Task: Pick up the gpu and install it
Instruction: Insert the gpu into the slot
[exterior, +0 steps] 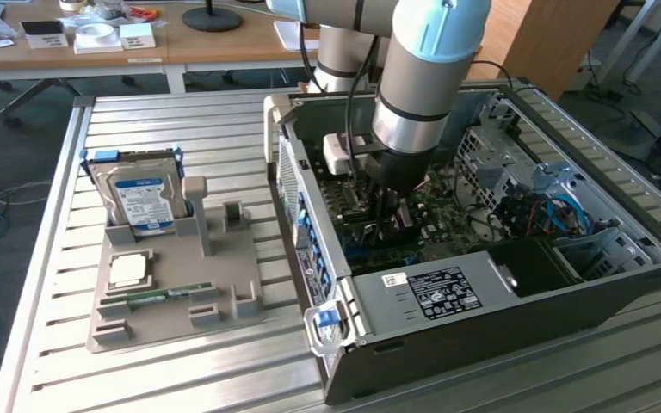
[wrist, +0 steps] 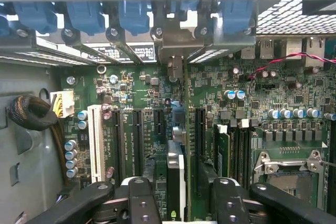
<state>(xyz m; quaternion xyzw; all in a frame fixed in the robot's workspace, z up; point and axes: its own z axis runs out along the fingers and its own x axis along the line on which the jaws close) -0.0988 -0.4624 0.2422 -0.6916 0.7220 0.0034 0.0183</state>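
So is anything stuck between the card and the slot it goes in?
Nothing visible. In the wrist view the gpu stands on edge between the open jaws of the gripper, already down on the motherboard in line with the slots. Its bottom edge is hidden, so whether it is fully seated cannot be told.

Exterior view: high, oblique, looking down from some way off at slatted table (exterior: 55, 361) and open PC case (exterior: 606, 301). Wrist view: close, looking down into the case at motherboard (wrist: 142, 98). Shared: motherboard (exterior: 451, 219) with its slots.
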